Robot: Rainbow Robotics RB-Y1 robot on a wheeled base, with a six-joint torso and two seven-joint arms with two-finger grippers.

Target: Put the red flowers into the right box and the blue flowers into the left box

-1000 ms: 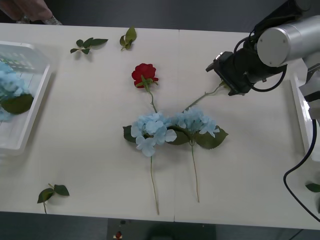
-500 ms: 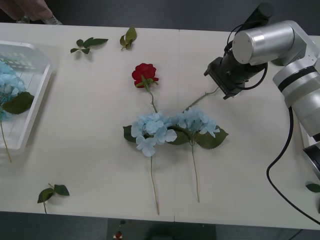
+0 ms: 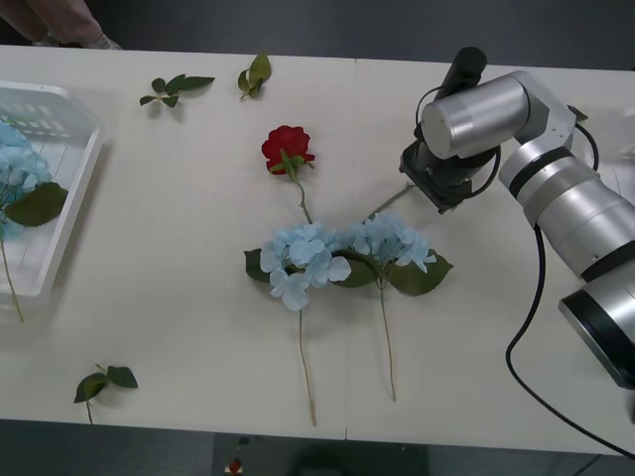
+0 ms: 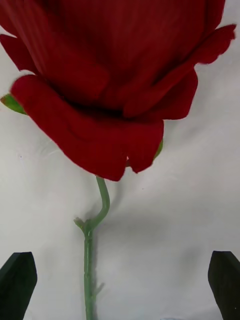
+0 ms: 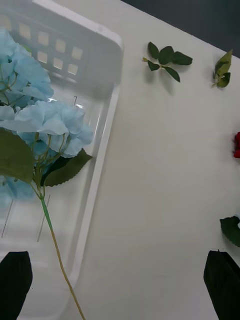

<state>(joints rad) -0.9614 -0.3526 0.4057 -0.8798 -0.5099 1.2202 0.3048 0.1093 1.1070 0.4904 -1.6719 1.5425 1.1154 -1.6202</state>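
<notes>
The white table (image 3: 179,297) carries everything. At its 9 o'clock edge sits the left box (image 3: 69,188), a slotted-walled tray holding blue hydrangea heads (image 3: 18,164) with one thin stem trailing over its near rim onto the table; in the left wrist view the same box (image 5: 107,115) holds those blue flowers (image 5: 45,120), and the left gripper (image 5: 120,280) hangs above the tray's near edge with its black fingertips at both corners, spread wide and holding nothing.

The right arm (image 3: 556,188) reaches in from 3 o'clock, its wrist turned down over the table at about 2 o'clock from the centre. Under it lies a red rose (image 4: 115,80), whose head fills much of the right wrist view, its green stem running between the two fingers. The right gripper (image 4: 120,285) stands wide open with the fingers apart on either side of that stem, touching nothing. In the front view this rose's stem (image 3: 389,201) slants out from beneath the wrist toward 7 o'clock, its end tucked under the blue heads.

At the table's centre two blue hydrangeas (image 3: 342,253) lie side by side, heads touching, stems pointing to 6 o'clock. A second red rose (image 3: 287,147) lies just past them at 12 o'clock, its stem running in under the left-hand blue head.

Loose leaf sprigs lie well apart: two at 11 to 12 o'clock (image 3: 177,87) (image 3: 255,73), one at 7 o'clock (image 3: 104,382).
</notes>
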